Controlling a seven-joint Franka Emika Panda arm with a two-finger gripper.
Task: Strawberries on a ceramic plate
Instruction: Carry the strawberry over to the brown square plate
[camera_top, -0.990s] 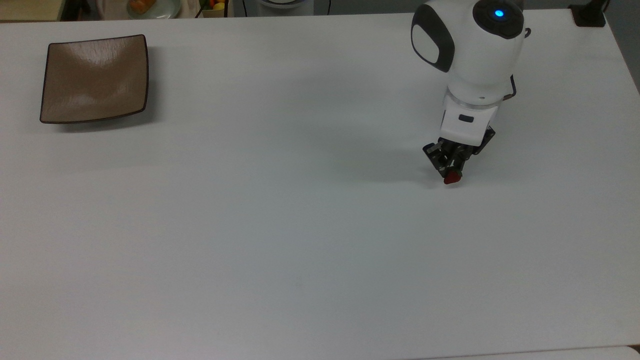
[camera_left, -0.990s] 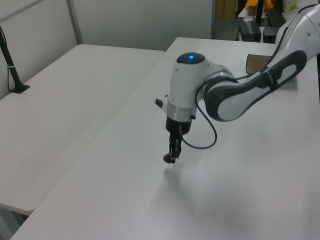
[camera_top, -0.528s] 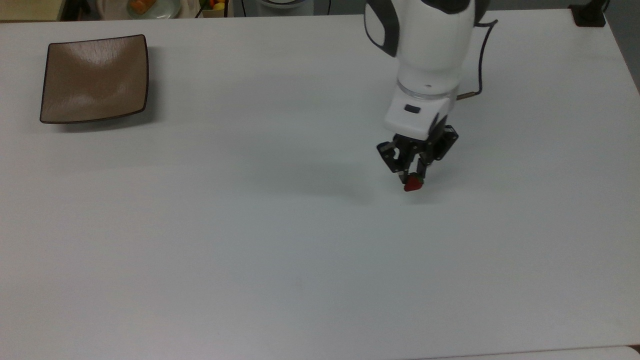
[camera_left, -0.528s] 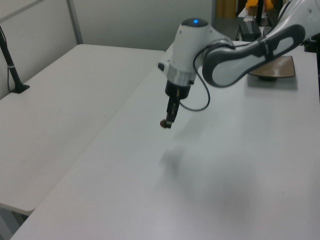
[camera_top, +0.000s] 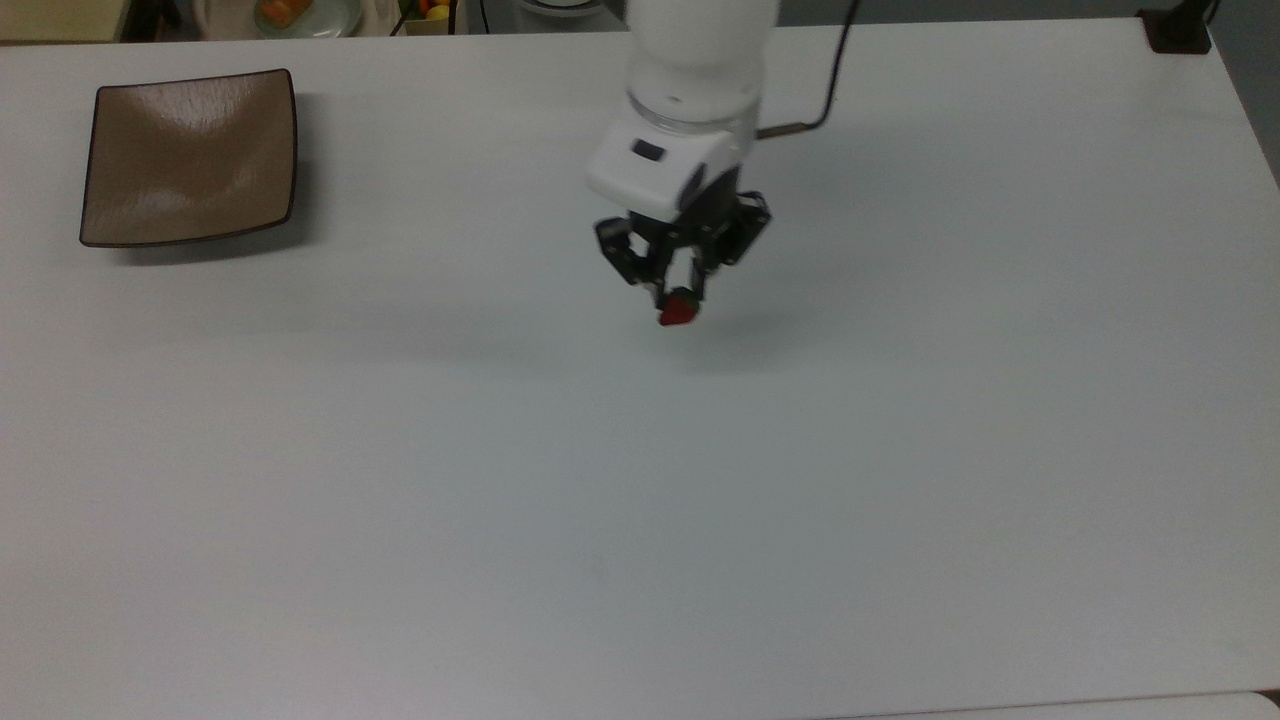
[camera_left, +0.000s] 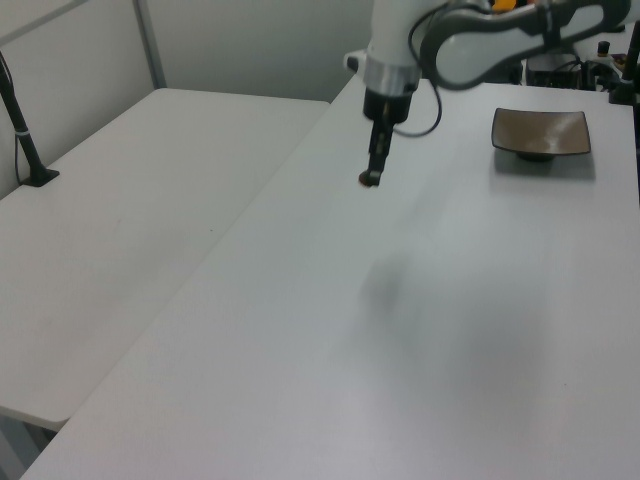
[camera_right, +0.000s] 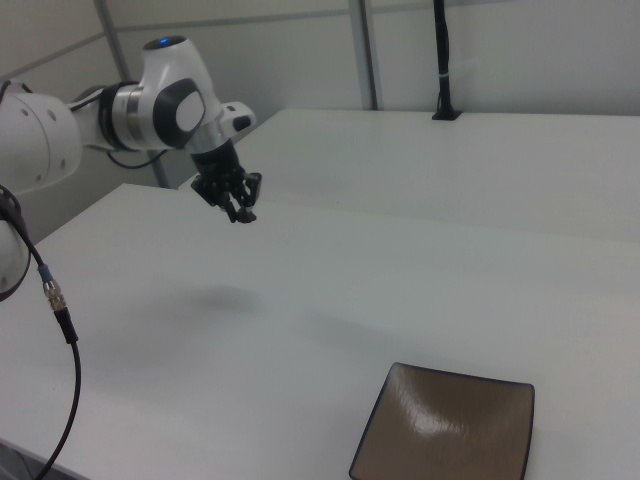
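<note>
Tool clamped on strawberry, lifted off the bench.
Shifted toward ceramic plate since a second ago; still well apart.

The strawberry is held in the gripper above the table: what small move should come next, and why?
Probably carry it further toward the top view's left. The gripper is shut on the strawberry, held clear of the table, and the plate sits empty far off at the top view's upper left, so the berry is not yet over it.
</note>
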